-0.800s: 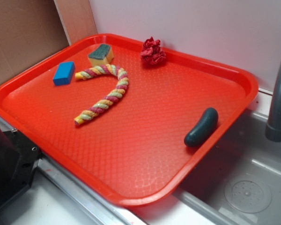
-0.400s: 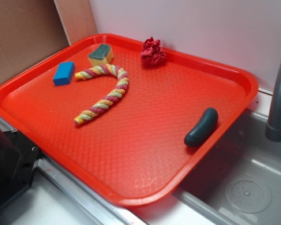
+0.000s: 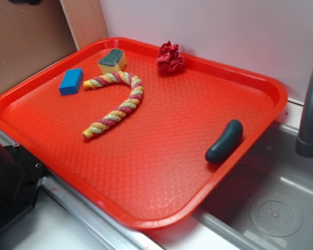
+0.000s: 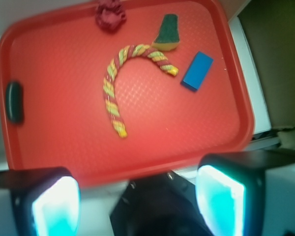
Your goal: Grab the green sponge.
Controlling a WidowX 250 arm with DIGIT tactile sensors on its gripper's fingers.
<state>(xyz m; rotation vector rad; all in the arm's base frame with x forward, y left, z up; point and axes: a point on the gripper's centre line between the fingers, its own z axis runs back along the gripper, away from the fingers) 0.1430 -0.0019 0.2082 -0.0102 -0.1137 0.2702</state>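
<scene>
Nothing on the tray (image 3: pixel 161 172) has shifted since the earlier frames; only a dark shape has appeared at the top left corner of the exterior view. Red and rectangular, the tray rests partly over a sink (image 3: pixel 274 208). On it lie a braided rope (image 3: pixel 117 104) curved like a hook, a dark green cucumber (image 3: pixel 224 141) at the right rim, a crumpled red cloth (image 3: pixel 170 57) and a blue block (image 3: pixel 71 81). At the far edge, beside the rope's curve, sits the green sponge (image 3: pixel 112 61). Seen from the wrist, the end effector (image 4: pixel 137 201) hangs released, high above the near rim.
</scene>
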